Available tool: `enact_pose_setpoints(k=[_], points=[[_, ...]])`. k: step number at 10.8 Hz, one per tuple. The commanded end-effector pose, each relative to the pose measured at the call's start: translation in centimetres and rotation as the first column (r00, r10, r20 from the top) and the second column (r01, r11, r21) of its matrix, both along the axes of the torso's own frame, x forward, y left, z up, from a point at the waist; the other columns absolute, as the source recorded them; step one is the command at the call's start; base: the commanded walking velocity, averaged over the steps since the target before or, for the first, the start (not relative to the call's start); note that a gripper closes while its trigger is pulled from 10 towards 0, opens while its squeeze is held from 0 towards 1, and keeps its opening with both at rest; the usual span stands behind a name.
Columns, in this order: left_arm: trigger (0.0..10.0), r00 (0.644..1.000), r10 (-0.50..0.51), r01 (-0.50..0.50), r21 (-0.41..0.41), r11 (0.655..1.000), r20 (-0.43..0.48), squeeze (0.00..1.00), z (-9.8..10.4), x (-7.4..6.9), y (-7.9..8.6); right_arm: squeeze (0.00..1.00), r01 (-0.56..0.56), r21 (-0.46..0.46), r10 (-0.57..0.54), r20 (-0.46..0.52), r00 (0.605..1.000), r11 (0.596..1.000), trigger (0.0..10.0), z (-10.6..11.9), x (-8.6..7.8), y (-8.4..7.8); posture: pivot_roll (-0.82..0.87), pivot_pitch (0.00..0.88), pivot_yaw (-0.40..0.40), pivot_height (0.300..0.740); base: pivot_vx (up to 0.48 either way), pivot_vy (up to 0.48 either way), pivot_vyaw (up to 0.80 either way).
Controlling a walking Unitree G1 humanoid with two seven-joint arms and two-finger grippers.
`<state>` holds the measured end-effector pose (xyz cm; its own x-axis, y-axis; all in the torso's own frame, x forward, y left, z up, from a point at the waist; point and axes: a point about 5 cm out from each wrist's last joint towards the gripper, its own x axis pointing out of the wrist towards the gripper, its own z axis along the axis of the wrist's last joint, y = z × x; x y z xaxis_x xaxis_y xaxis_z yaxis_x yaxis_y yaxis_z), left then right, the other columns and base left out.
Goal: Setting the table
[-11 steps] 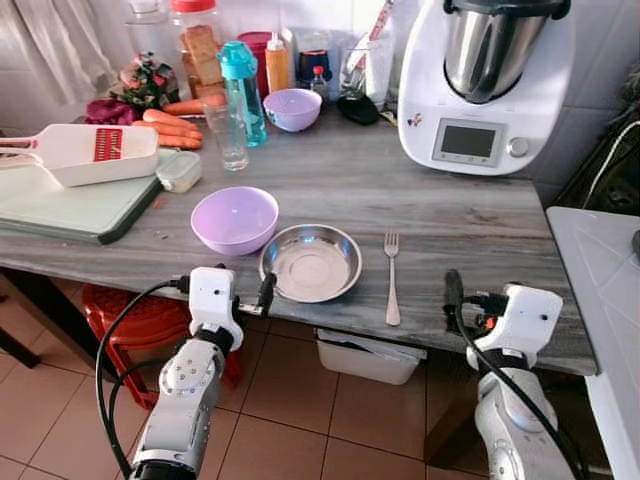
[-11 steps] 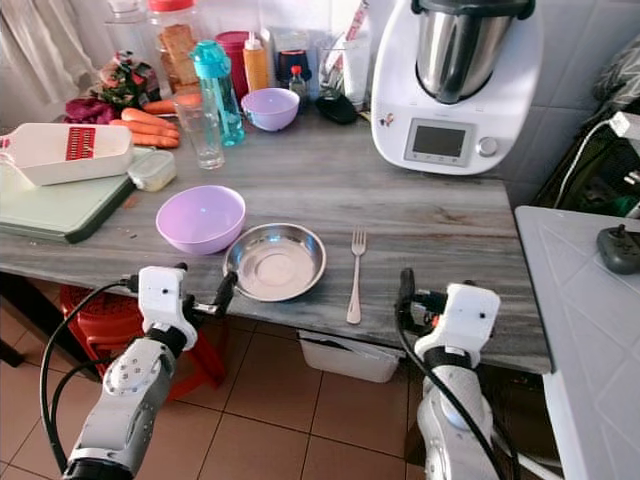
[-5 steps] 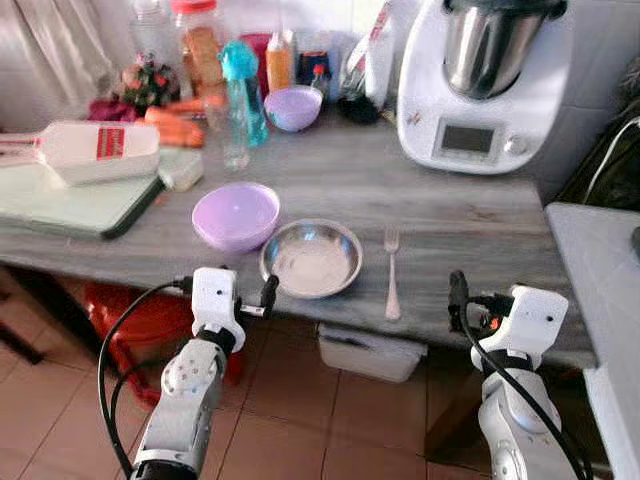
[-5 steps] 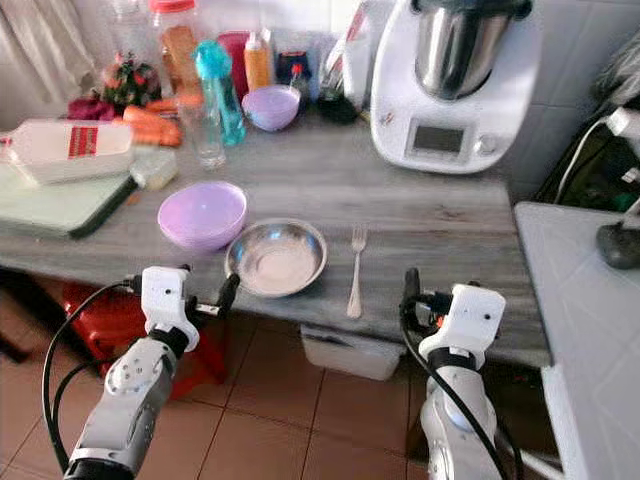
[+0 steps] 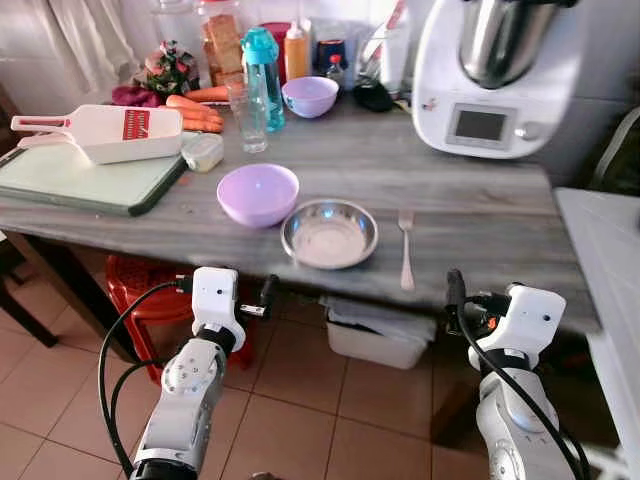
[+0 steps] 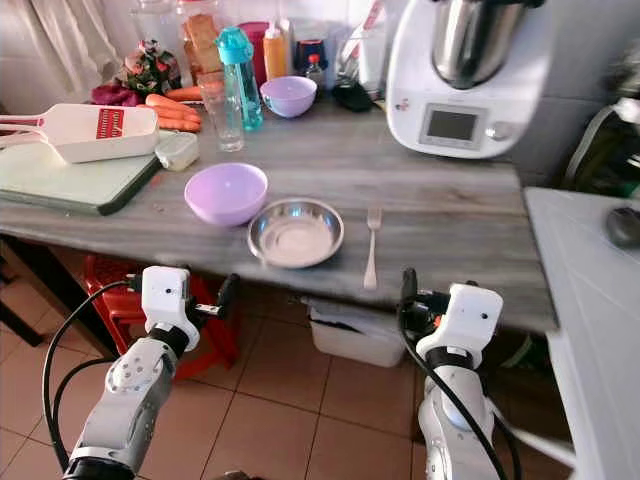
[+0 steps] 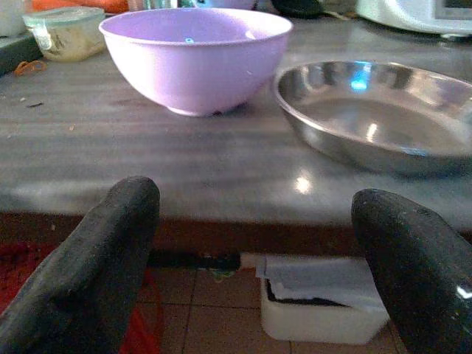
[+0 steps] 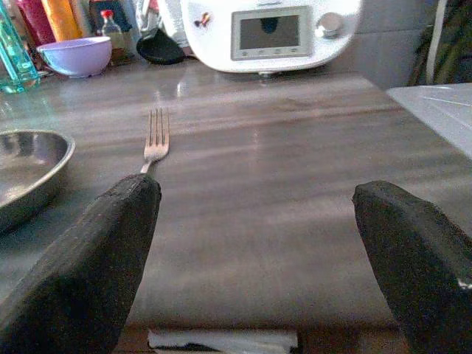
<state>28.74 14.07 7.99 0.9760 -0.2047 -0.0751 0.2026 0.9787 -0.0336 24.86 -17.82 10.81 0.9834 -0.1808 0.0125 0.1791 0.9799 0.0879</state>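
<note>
A steel plate (image 5: 329, 233) lies near the front edge of the grey wooden table (image 5: 470, 215). A purple bowl (image 5: 258, 194) stands just to its left, and a fork (image 5: 405, 250) lies to its right with the tines pointing away. My left gripper (image 7: 254, 221) is open and empty, held in front of the table edge, about level with the table top, facing the bowl and plate. My right gripper (image 8: 258, 236) is also open and empty, before the table edge, to the right of the fork (image 8: 155, 140).
At the back stand a white food processor (image 5: 495, 70), a small purple bowl (image 5: 309, 96), a teal bottle (image 5: 263, 65), a glass (image 5: 240, 115) and carrots (image 5: 195, 110). A cutting board (image 5: 85, 180) with a white grater (image 5: 100, 130) lies left. Under the table are a red stool (image 5: 140, 290) and a white box (image 5: 380, 335).
The whole view has shifted: the table now sits farther off and higher in the picture, as if I backed away. Both grippers stay open and empty; nothing on the table moved.
</note>
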Motion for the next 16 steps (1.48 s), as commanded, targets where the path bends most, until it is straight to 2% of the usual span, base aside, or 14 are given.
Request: enact_pose_setpoints(k=[1,12,13,16], points=[[10.0,1.0,-0.006,0.006,0.017,1.0,-0.004,0.0,-0.02,-0.05,-0.15,0.0,0.012,-0.004,-0.012,-0.016,1.0,1.0,10.0,-0.24,-0.19,-0.34,0.04,0.0,0.047,0.74,-0.386,0.0,0.0],[10.0,1.0,-0.018,0.018,0.026,0.999,-0.006,0.0,-0.16,-0.24,-0.21,0.0,0.022,0.0,-0.022,-0.027,0.999,1.0,10.0,-0.46,-0.05,-0.51,0.05,0.0,0.044,0.74,-0.372,0.0,0.0],[10.0,0.999,-0.039,0.038,0.048,0.998,0.023,0.0,0.01,-0.33,-0.09,0.0,0.02,-0.001,-0.02,-0.026,0.999,1.0,10.0,-0.45,-0.03,-0.45,0.05,0.0,0.043,0.74,0.0,0.0,0.0],[10.0,0.996,-0.069,0.067,0.033,0.997,0.055,0.0,0.29,-0.42,-0.03,0.0,-0.002,-0.052,0.002,0.003,1.0,0.999,10.0,-0.19,-0.24,-0.3,0.05,0.0,0.043,0.74,0.0,0.0,0.0]])
